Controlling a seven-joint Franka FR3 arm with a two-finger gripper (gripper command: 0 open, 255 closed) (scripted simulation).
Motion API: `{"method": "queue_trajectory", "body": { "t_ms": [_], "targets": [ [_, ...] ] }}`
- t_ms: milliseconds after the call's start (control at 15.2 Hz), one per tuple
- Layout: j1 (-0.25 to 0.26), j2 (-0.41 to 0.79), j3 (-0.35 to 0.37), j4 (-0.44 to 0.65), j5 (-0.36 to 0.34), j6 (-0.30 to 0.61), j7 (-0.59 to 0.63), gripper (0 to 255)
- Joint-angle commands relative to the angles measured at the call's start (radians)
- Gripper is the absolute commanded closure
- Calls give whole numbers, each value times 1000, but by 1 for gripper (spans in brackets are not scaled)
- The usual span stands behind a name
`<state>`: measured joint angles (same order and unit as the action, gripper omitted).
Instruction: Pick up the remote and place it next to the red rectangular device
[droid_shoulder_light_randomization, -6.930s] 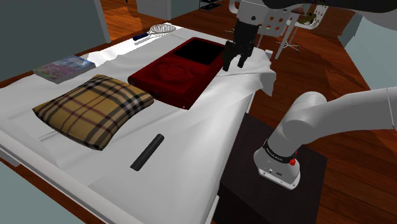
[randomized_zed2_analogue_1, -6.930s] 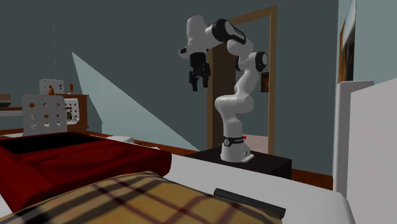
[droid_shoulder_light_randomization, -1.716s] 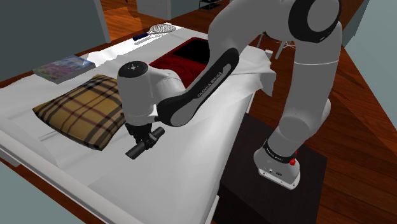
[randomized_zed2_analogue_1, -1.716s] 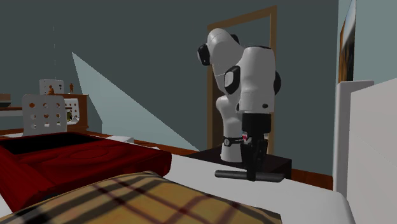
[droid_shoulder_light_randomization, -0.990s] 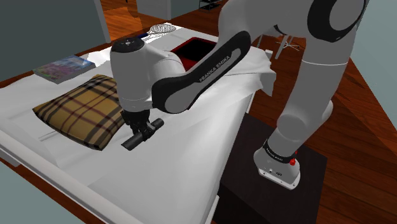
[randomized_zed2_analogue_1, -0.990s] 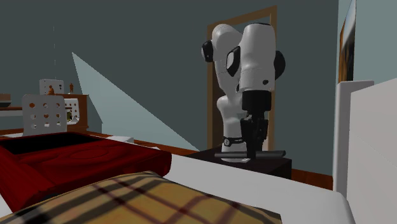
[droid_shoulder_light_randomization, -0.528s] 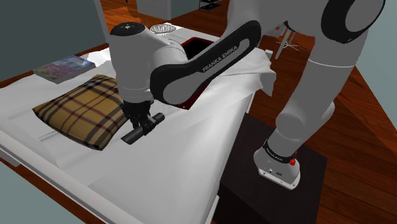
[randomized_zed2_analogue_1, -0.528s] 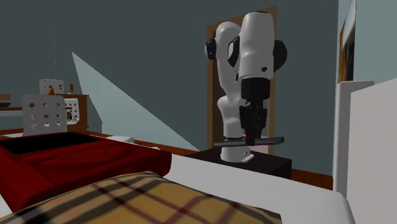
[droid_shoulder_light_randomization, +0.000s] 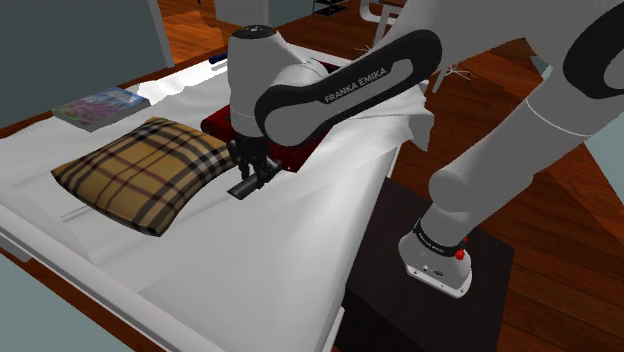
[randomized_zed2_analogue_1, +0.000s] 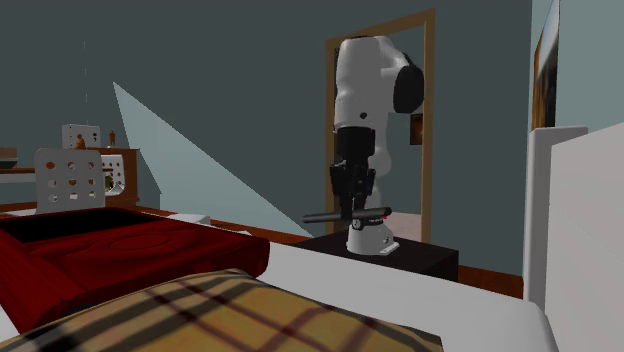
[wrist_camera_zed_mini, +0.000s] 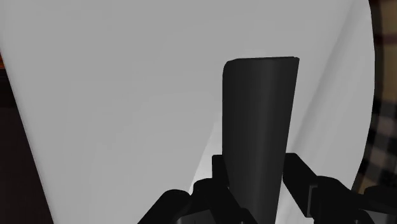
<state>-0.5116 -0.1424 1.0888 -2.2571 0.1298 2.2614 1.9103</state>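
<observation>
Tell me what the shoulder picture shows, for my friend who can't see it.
The white robot arm's black claw is shut on a black remote, holding it close to the front edge of a dark red device on a white bed. A plaid pillow lies beside them, toward the picture's left.

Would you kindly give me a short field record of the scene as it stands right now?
held item: black bar-shaped remote, level, above the white sheet
gripper: black two-finger gripper, shut on the remote
target: dark red rectangular device, close beside the gripper
neighbour: tan plaid pillow, apart from the remote
task state: remote not yet placed
</observation>
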Motion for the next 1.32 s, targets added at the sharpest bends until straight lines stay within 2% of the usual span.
{"method": "queue_trajectory", "body": {
  "t_ms": [0, 264, 528, 858, 1254],
  "targets": [
    [10, -66, -68, -47, 78, 3, -110, 255],
    [28, -145, -184, -120, 150, -1, -262, 255],
    [25, -192, -284, -177, 181, -4, -391, 255],
    [-5, -220, -392, -224, 183, -5, -535, 255],
    [-67, -212, -505, -242, 153, -2, -690, 255]
  ]
}}
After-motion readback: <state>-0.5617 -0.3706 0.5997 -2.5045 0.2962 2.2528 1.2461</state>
